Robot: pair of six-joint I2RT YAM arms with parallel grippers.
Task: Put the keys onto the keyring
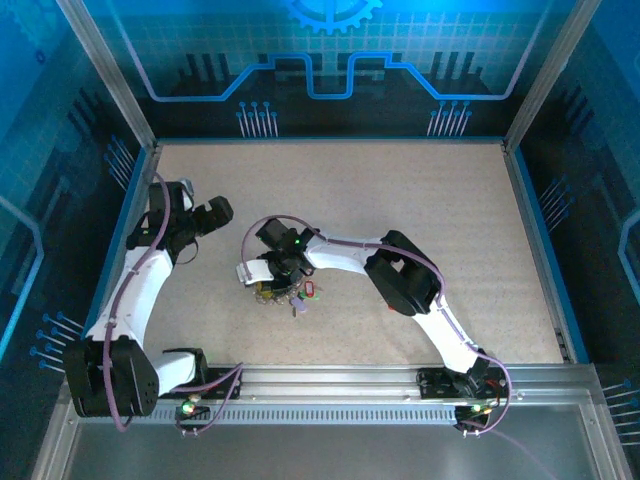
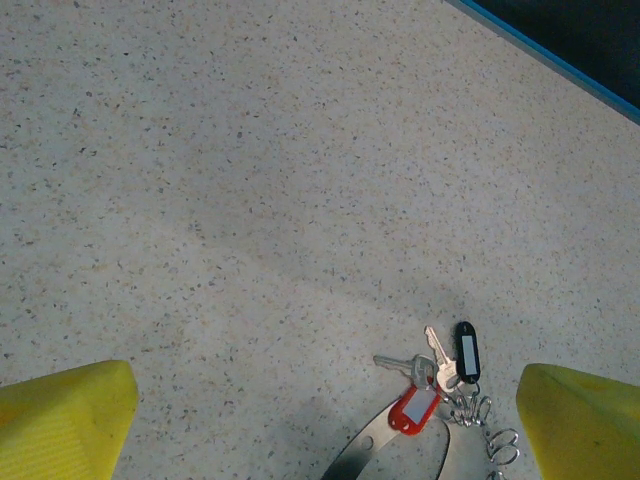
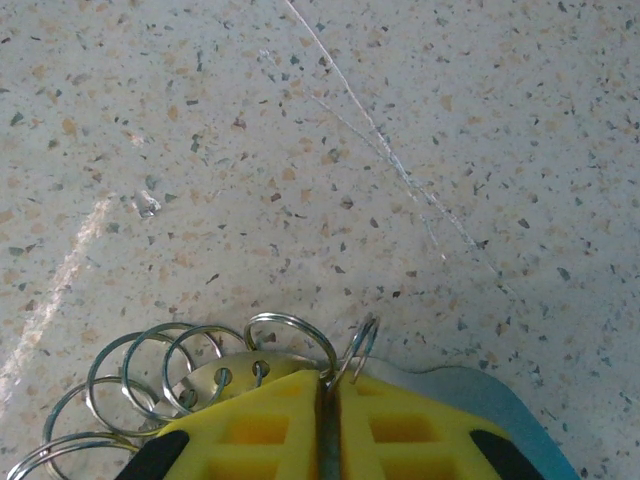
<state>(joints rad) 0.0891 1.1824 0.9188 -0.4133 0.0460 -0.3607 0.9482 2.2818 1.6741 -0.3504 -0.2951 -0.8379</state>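
The keys (image 1: 303, 294) lie in a small bunch on the tabletop, left of its middle and nearer its near edge than its far edge. From the left wrist, a red-headed key (image 2: 415, 405) and a black-headed key (image 2: 467, 351) lie flat, silvery shafts fanned out and crossing, just beside the keyring (image 2: 362, 452). The keyring is a thin grey metal band curved into a large loop. Small silvery split rings (image 3: 291, 336) hang through holes in the band (image 3: 470, 392), overlapping in a row. The right pincer (image 3: 328, 385) has its yellow fingers pinched together on the band's edge
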